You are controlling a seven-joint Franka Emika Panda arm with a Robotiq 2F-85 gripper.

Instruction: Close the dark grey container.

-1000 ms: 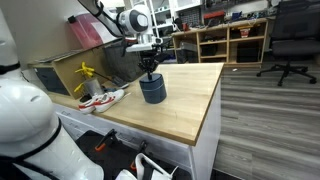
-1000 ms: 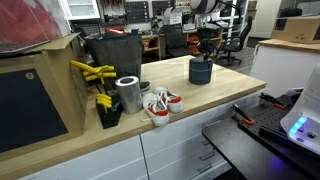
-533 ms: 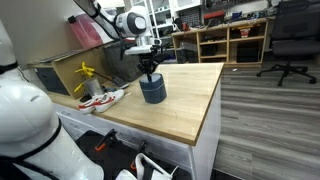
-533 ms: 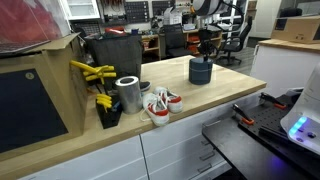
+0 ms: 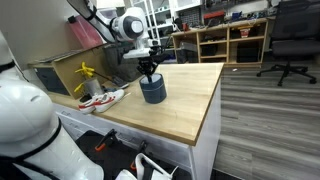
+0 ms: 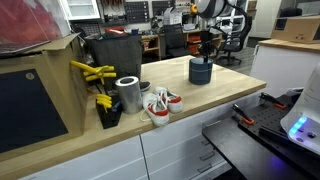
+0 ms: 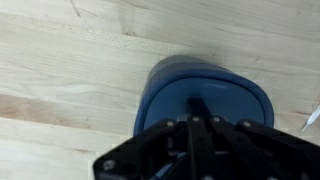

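Observation:
The dark grey container (image 5: 153, 91) is a short blue-grey round tub standing upright near the middle of the wooden table; it also shows in an exterior view (image 6: 201, 71). In the wrist view its lid (image 7: 200, 85) lies on top and covers the opening. My gripper (image 5: 150, 72) points straight down over the lid's centre, as the exterior view also shows (image 6: 207, 55). In the wrist view the fingers (image 7: 195, 105) are pressed together, with their tips at or just above the lid. Nothing shows between them.
A pair of white and red sneakers (image 6: 160, 104), a silver can (image 6: 128, 94), yellow tools (image 6: 92, 75) and a large dark rectangular bin (image 6: 115, 55) stand along one side of the table. The table edge (image 5: 205, 118) is near the container. An office chair (image 5: 285, 40) stands on the floor beyond.
The arm's upper part has shifted slightly. The gripper stays over the lid and the container has not moved.

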